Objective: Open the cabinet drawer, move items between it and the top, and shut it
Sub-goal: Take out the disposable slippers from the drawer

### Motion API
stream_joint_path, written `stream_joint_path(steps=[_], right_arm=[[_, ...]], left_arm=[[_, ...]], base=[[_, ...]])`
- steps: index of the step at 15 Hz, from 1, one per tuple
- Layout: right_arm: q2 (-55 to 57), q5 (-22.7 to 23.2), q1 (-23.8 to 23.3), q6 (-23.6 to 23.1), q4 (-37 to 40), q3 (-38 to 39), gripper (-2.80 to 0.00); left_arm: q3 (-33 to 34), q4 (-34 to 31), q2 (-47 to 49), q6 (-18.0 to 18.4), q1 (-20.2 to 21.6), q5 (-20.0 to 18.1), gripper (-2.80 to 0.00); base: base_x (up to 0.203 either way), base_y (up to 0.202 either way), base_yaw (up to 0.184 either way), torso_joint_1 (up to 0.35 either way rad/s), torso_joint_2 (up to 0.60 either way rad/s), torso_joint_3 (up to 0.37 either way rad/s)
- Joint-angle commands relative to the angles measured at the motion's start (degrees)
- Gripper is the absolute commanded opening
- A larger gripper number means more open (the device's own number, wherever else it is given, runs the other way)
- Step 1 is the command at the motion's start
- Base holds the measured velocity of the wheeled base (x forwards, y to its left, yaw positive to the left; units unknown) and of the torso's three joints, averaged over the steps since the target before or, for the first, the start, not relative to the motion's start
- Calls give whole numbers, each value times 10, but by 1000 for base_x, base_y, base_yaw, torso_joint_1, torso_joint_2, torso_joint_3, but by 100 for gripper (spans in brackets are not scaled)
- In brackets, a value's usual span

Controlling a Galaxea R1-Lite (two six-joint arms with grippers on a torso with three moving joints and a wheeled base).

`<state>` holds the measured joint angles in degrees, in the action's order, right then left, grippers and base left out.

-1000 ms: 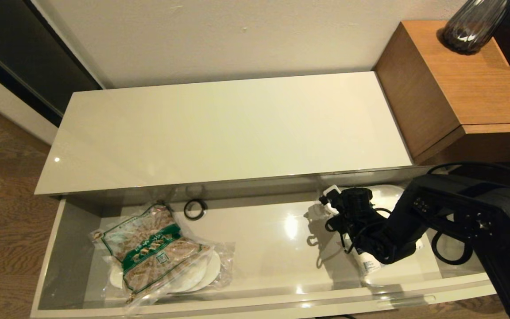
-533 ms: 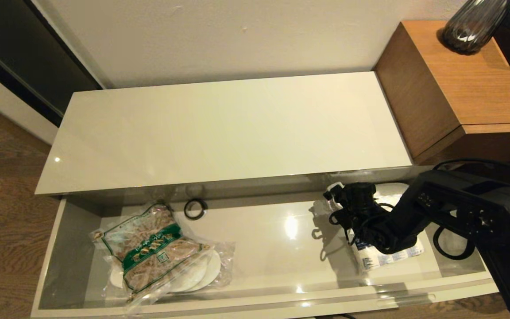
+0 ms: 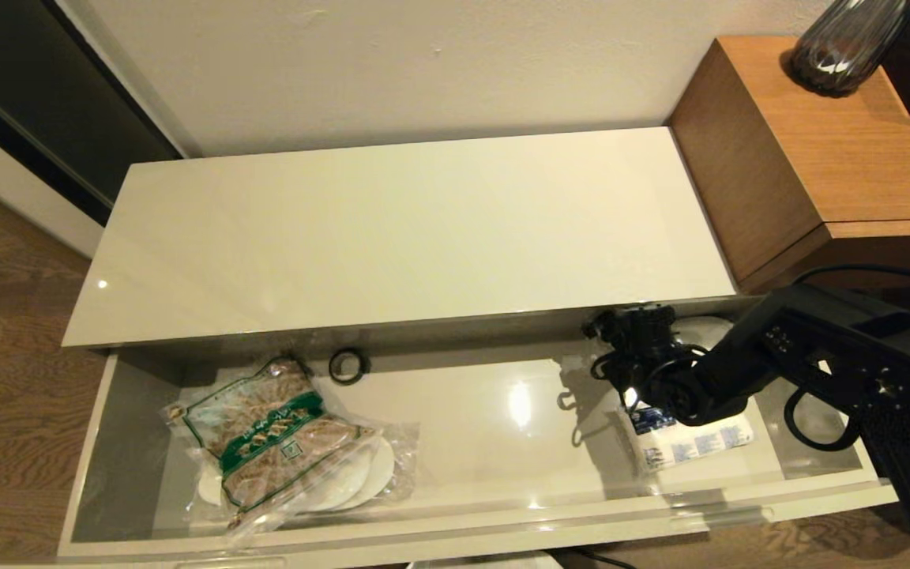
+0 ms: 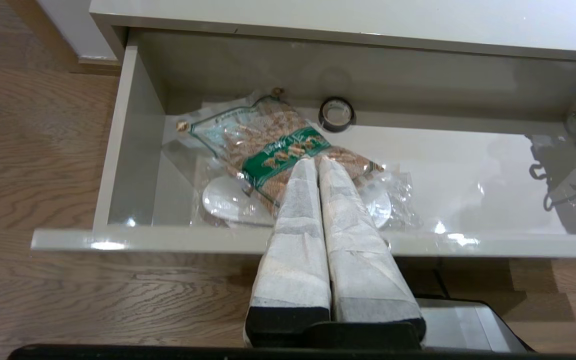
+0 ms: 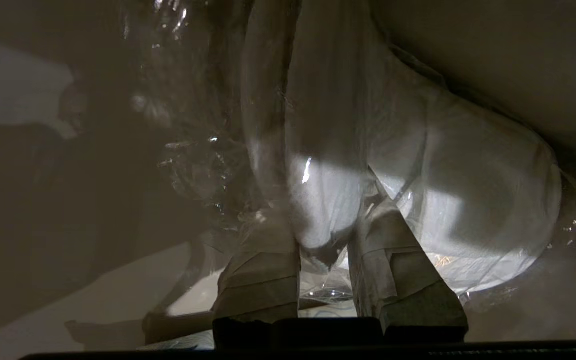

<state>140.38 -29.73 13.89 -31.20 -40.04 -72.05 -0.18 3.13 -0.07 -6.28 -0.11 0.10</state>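
Drawer: the cabinet drawer [image 3: 147,545] stands pulled out, the top [image 3: 407,229] above it bare.
Right gripper: the right gripper [image 5: 325,250] is deep at the drawer's right rear, fingers [image 5: 263,270] pinched on the wrapped slippers [image 5: 418,200] (the wrist view shows crinkled film and white fabric between the pads).
Slippers versus gripper: clamped at the near edge, most of the pair hanging beyond the fingertips, just beside the tissue pack [image 3: 688,446].
How to lift well: I'd say rise straight first, clearing the overhanging lip of the top, because the slack wrap may slip or snag.
Left gripper: the left gripper [image 4: 316,167] hovers in front of the drawer, fingers pressed together, empty, lined up with the food bag [image 3: 273,442].
Also there: a black ring [image 3: 347,365] by the back wall.
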Motion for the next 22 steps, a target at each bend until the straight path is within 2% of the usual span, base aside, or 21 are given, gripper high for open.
stream_joint_path(steps=[1,8,15,22], right_arm=[[-14,-2,-8,-1,13,-21,-280],[-36,-6,-13,11,26,-4,-280],[-83,-11,7,65,16,138,-280],[-118,-21,23,93,20,178,-280]], left_arm=[[0,0,1,0,0,0,-280],[0,0,1,0,0,0,-280],[0,0,1,0,0,0,-280],[0,0,1,0,0,0,-280]], base=[[0,0,0,0,0,0],[0,0,0,0,0,0],[0,0,0,0,0,0],[0,0,0,0,0,0]])
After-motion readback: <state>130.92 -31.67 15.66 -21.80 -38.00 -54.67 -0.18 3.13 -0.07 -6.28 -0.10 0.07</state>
